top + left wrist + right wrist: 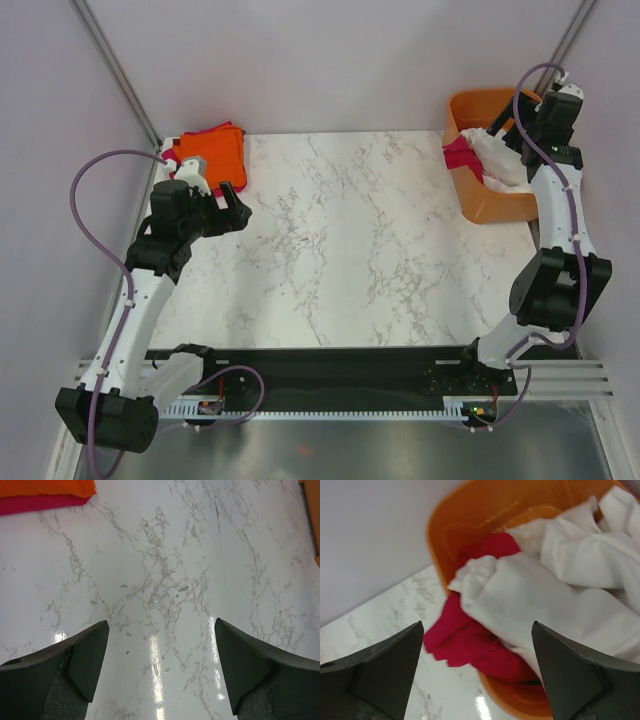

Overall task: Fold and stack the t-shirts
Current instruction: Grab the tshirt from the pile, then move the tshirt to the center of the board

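Note:
A folded orange t-shirt (214, 150) lies on a folded magenta-red one (236, 178) at the table's far left; both show at the top left of the left wrist view, orange (47, 487) over magenta (40, 502). My left gripper (233, 203) is open and empty just in front of that stack, over bare marble. A crumpled white t-shirt (560, 595) and a magenta-red t-shirt (470, 635) fill the orange tub (478, 195); the red one hangs over its rim. My right gripper (505, 135) is open and empty above them.
The white marble table (350, 240) spans the middle. Grey walls with corner rails enclose the back and sides. A black strip and metal rails with the arm bases run along the near edge.

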